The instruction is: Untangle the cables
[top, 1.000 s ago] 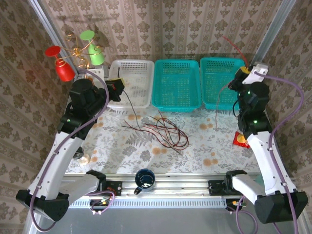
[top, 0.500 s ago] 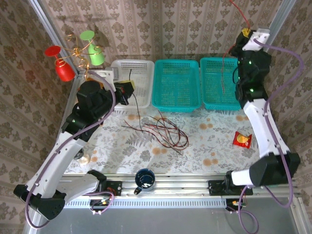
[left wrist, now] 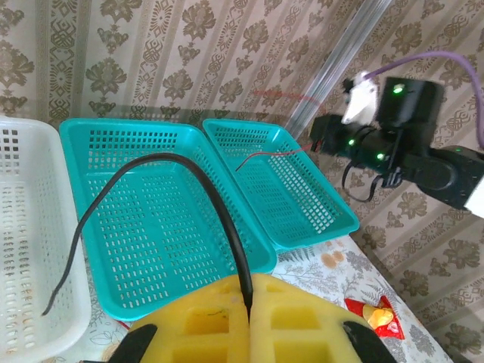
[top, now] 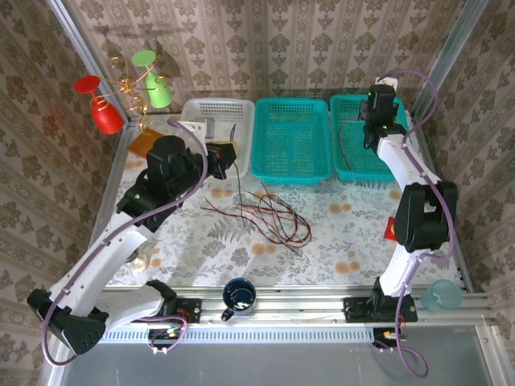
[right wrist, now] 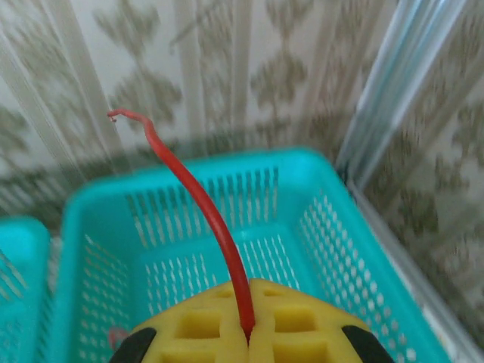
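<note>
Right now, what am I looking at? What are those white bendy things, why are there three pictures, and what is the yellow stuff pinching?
The white bendy things are two robot arms, a left arm and a right arm, bolted to a table. One picture is taken from above and behind them. The other two come from small cameras on the wrists, so you see the yellow finger pads up close.

The left gripper is shut on a black cable. The right gripper is shut on a red cable, above a blue-green basket.

On the table lies a tangled pile of thin red and black cables. A white basket and a second blue-green basket stand at the back, and a dark mug at the front edge.
</note>
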Robot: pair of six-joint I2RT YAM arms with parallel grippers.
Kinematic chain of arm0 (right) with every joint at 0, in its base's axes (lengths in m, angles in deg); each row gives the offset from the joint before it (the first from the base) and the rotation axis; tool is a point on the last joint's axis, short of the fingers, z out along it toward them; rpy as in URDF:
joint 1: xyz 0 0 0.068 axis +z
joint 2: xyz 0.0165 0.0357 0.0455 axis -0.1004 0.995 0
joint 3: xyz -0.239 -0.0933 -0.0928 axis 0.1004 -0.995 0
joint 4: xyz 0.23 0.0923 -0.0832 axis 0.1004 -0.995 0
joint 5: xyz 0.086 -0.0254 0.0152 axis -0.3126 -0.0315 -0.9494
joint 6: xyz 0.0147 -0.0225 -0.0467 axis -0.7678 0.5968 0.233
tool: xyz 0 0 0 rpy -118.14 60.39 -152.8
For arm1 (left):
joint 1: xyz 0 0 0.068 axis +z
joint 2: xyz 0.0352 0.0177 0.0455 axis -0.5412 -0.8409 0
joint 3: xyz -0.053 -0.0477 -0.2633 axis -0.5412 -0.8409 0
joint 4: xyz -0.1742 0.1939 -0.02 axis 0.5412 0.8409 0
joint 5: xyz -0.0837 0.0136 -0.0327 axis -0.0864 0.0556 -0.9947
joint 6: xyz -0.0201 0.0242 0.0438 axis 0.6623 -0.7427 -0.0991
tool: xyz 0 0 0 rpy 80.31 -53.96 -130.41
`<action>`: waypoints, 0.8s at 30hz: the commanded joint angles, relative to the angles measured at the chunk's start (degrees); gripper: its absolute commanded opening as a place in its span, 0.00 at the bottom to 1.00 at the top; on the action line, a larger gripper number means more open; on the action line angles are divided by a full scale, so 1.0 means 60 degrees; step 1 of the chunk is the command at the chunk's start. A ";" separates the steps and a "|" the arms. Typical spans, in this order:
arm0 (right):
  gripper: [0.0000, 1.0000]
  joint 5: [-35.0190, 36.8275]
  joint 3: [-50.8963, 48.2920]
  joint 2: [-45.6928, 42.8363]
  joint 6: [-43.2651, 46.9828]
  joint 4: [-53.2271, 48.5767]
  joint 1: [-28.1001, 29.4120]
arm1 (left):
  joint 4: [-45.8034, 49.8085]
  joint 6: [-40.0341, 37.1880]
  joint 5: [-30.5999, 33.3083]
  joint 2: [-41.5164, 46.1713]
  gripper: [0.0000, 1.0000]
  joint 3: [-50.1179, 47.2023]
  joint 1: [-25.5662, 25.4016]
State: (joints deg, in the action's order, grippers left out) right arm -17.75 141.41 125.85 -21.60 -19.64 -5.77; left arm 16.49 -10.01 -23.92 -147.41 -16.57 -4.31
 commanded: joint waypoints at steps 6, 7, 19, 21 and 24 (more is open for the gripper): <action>0.00 0.1898 0.2231 0.2088 -0.2340 -0.4888 -0.0013 | -0.0686 0.0242 0.0124 -0.0236 0.00 0.0230 -0.0254; 0.00 0.1826 0.2422 0.2398 -0.2375 -0.5253 -0.0013 | -0.0686 0.0224 0.0126 -0.0283 0.00 0.0259 -0.0288; 0.11 -0.0173 0.2928 0.4009 -0.2320 -0.6428 -0.0185 | -0.0686 0.0267 0.0133 -0.0769 0.00 0.0469 -0.0733; 0.39 -0.0228 0.2877 0.3807 -0.2255 -0.6384 -0.0210 | -0.0699 0.0282 0.0104 -0.0849 0.00 0.0523 -0.0817; 0.62 -0.0312 0.2819 0.3246 -0.2069 -0.6297 -0.0218 | -0.0712 0.0261 0.0082 -0.0915 0.00 0.0567 -0.0858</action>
State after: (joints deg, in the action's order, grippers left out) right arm -17.84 157.08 149.13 -33.89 -55.73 -6.75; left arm 13.96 -9.33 -23.51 -152.75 -15.32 -9.06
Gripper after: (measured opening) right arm 0.575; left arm 0.053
